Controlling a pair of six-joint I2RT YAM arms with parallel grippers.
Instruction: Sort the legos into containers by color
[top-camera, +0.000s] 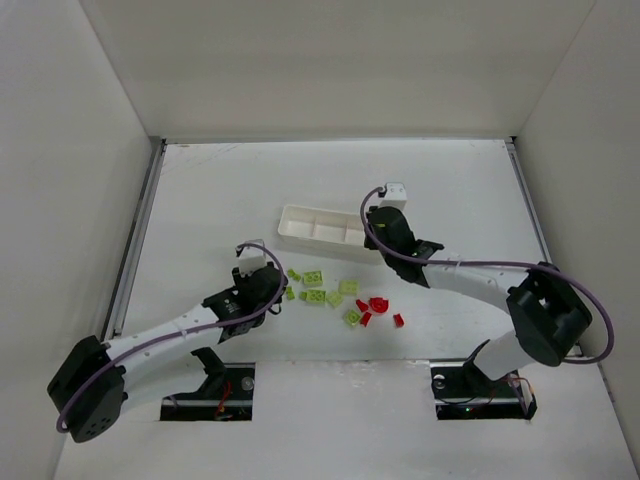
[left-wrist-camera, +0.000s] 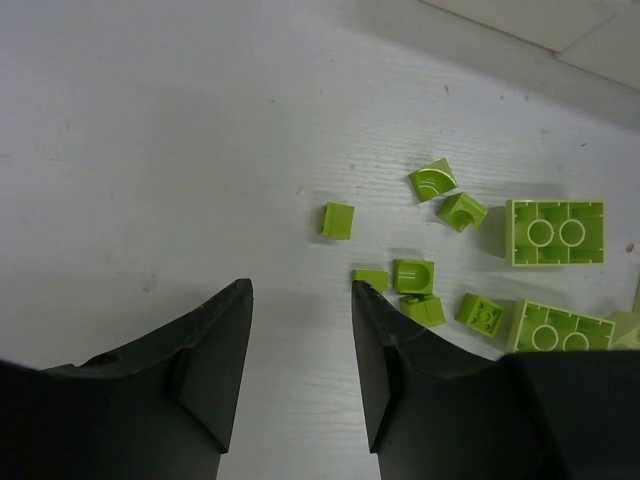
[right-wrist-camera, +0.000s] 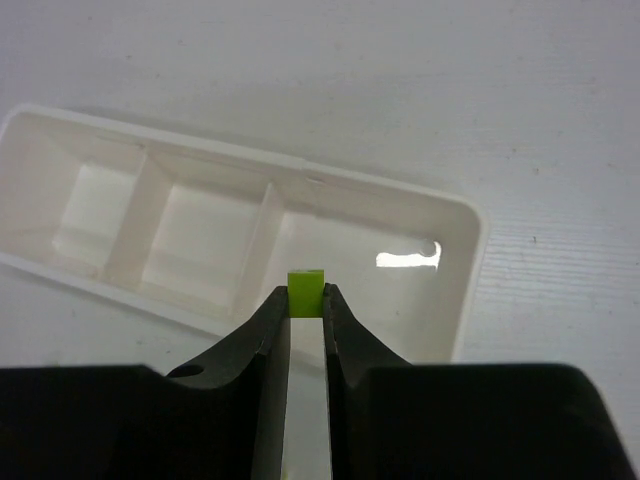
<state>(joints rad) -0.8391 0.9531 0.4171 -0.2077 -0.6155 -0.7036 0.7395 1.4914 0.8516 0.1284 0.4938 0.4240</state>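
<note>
Lime green legos (top-camera: 314, 280) and a few red legos (top-camera: 377, 305) lie scattered on the table in front of the white tray (top-camera: 315, 228) of three containers. My right gripper (right-wrist-camera: 306, 300) is shut on a small lime green lego (right-wrist-camera: 306, 285) and hangs over the tray's right-end container (right-wrist-camera: 400, 300). In the top view it (top-camera: 375, 235) covers that end of the tray. My left gripper (left-wrist-camera: 300, 288) stands open just left of the green pile, with bare table between its fingers. A small green lego (left-wrist-camera: 370, 279) lies at its right fingertip, and two-by-two bricks (left-wrist-camera: 556, 232) lie further right.
White walls close in the table on the left, back and right. The tray's rim (right-wrist-camera: 460, 215) stands between my right gripper and the far table. Both arm bases sit at the near edge.
</note>
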